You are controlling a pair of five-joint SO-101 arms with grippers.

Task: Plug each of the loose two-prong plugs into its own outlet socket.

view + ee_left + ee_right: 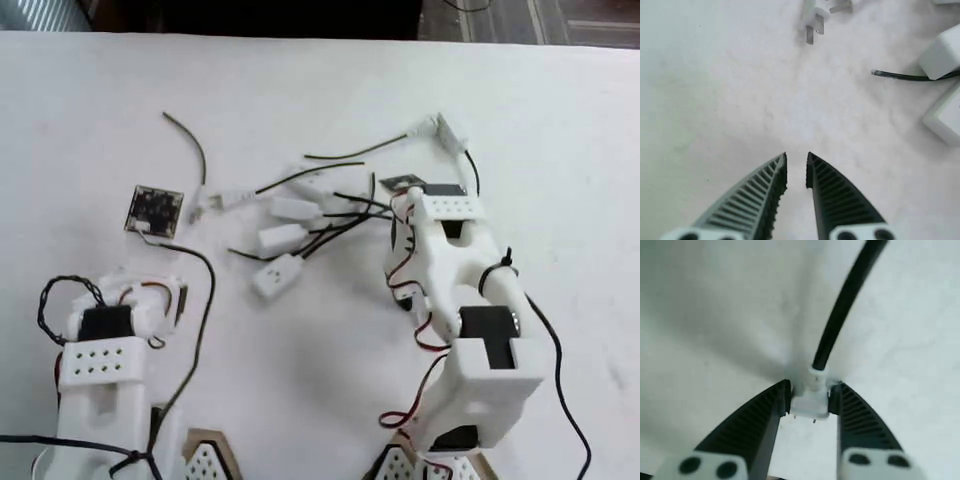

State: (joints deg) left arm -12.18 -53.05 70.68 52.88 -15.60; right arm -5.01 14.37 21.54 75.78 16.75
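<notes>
Three white outlet blocks (282, 238) lie in a loose row mid-table, with dark cords trailing toward the right arm. A loose white two-prong plug (215, 201) lies to their left, prongs pointing left, and shows again as the plug (812, 25) ahead of my left gripper. Another white plug (441, 128) rests at the far right. My left gripper (796, 170) hovers low over bare table at the near left, fingers almost touching, nothing between them. My right gripper (810, 400) is shut on a small white plug (809, 404) with a black cord (845, 300), just above the table.
A small circuit board (153, 211) lies left of the plugs and another board (400, 181) sits by the right arm. Two outlet blocks (942, 52) and a black wire end (900, 76) lie beside the left gripper's path. Loose cables run along both arms.
</notes>
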